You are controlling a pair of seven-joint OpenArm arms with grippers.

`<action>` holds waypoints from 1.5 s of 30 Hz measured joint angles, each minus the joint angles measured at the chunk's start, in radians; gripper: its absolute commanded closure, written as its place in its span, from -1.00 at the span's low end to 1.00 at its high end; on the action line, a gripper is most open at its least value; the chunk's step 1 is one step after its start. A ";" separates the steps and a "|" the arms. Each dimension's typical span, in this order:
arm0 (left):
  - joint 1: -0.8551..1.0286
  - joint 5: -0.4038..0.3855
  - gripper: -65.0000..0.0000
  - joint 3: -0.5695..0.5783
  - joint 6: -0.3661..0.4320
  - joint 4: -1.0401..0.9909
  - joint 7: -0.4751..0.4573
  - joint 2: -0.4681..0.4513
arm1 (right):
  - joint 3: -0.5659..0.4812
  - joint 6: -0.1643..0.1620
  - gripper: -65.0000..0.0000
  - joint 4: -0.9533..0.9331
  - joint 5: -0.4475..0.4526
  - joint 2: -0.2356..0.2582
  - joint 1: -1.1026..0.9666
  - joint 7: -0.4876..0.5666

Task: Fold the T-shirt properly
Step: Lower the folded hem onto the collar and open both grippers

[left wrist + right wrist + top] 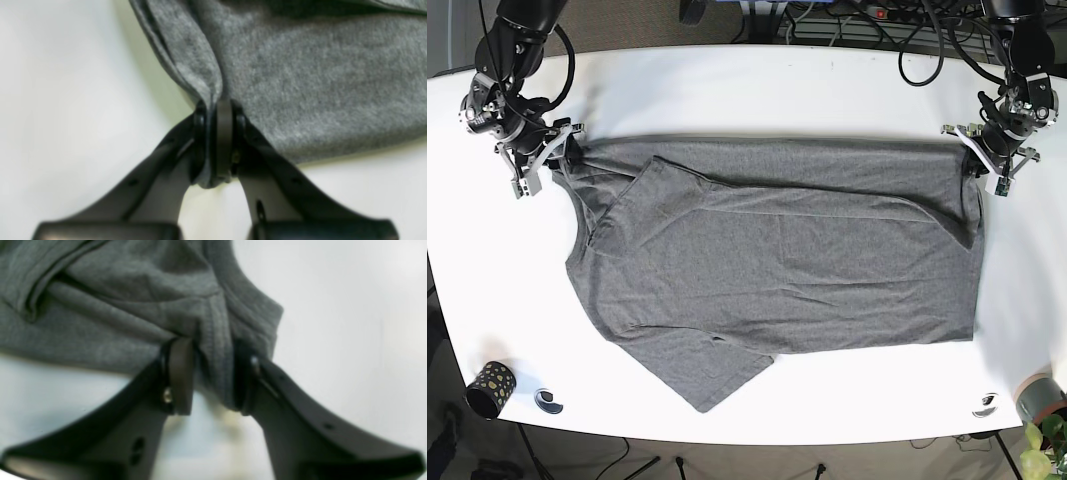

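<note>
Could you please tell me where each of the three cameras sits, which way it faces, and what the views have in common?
Left wrist: on the left arm, looking along its fingers, which pinch an edge of the grey T-shirt.
Right wrist: on the right arm, looking along its fingers, with bunched T-shirt fabric between them.
Base: overhead, looking down at the white table, both arms at the far corners.
Shared: all three show the T-shirt and the table.

T-shirt (317, 83): wholly in view | plant (1045, 440): cropped at corner
</note>
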 measured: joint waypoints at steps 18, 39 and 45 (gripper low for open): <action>0.025 0.001 1.00 -0.046 -0.089 -0.002 0.006 -0.002 | 0.000 0.000 0.73 0.051 -0.001 0.070 -0.035 -0.002; 0.222 -0.005 0.96 -0.099 -0.089 0.136 0.040 -0.003 | 0.110 -0.005 0.71 0.212 -0.005 0.021 -0.320 -0.006; 0.243 -0.003 0.40 -0.101 -0.089 0.178 0.088 -0.002 | 0.115 0.001 0.30 0.314 -0.004 -0.027 -0.366 -0.009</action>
